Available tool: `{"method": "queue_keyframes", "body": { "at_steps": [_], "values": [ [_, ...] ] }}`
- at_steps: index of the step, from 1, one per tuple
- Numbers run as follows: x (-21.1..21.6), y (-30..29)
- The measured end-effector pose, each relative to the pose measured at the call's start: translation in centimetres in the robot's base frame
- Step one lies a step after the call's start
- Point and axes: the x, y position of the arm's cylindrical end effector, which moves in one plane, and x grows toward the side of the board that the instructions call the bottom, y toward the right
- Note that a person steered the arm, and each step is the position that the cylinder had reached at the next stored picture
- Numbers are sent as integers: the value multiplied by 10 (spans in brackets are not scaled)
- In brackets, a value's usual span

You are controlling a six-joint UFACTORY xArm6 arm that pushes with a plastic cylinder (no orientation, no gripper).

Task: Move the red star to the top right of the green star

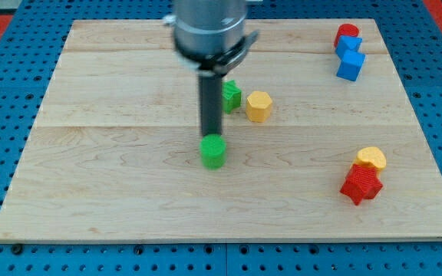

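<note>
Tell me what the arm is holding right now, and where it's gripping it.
Nothing is held. My tip sits just above the green block, far from the red star.

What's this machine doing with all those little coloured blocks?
A robot arm slides blocks around a wooden board with a dark rod. It is meant to push the red star to the upper right of the green star. Right now my tip sits mid-board, just above a green round block and left of the green star. The red star lies far off at the view's lower right, touching a yellow block.
</note>
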Motion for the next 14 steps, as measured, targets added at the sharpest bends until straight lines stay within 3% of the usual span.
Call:
{"method": "queue_keyframes", "body": {
  "at_steps": [1, 2, 3, 4, 5, 6, 7, 8, 9, 10, 11, 12, 13, 14],
  "values": [
    [87, -12],
    [99, 21],
    [69, 33],
    [132, 75],
    [133, 135],
    [124, 273],
    [75, 264],
    [15, 171],
    [12, 151],
    [16, 234],
    [64, 258],
    [80, 199],
    [8, 111],
    [-37, 37]
  ]
}}
